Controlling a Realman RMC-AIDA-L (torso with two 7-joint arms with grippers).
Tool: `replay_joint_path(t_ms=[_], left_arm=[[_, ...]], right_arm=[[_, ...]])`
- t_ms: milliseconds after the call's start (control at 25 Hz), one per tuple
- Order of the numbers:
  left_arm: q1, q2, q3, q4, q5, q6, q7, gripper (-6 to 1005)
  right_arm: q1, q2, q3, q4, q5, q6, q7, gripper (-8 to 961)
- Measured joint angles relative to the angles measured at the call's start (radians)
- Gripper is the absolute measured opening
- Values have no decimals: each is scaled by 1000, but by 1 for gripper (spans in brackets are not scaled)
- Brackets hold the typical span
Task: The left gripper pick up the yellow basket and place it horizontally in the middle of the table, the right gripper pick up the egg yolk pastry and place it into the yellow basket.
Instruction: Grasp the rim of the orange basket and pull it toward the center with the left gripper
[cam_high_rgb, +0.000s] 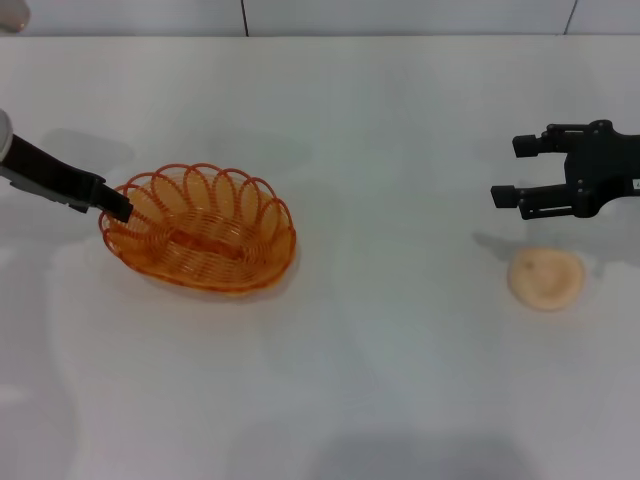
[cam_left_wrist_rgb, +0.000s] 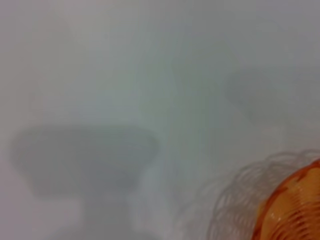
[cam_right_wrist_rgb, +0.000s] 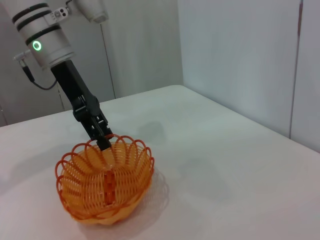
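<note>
white surface (cam_high_rgb: 380, 120) fills nearly the whole head view, with a pale wall behind it. at the far left the left hand (cam_high_rgb: 118, 205) is closed on the yellow basket (cam_high_rgb: 200, 240), its fingers pinched on one of the looped arches at the basket's left end; in the right wrist view the same grip is seen on the rim nearest the silver-white arm. the basket appears slightly tipped, so it is judged to be held rather than set down, and it lies left of the middle of the surface. the step in hand is taken to be the carrying of the basket to the middle. it is best moved low and slowly, since a grip on one thin arch lets the basket swing; its long side should be turned across the view and its base laid flat before release. further right the egg yolk pastry (cam_high_rgb: 546, 277) lies alone on the surface, and the right hand (cam_high_rgb: 510, 170) hangs just behind it, open and empty.
</note>
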Motion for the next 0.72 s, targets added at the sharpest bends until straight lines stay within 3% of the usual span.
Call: replay_joint_path(t_ms=[320,440,640,720], left_arm=[[2,-5,0,-17,-7,-22,4,615],[6,-8,0,-18,-19,-29,4,400],[7,-10,0,-19,-27,-34,0,167],[7,-15,-1,-19,-34,-34,-1,137]], right_arm=[[-4,-2,1,-2,0,0,-6,793],[-9,-1,1,-6,0,0,-10,793],[-9,-2,1,-6,2,-1,-10,793],[-10,-2,1,-6,3,-1,-10,793]])
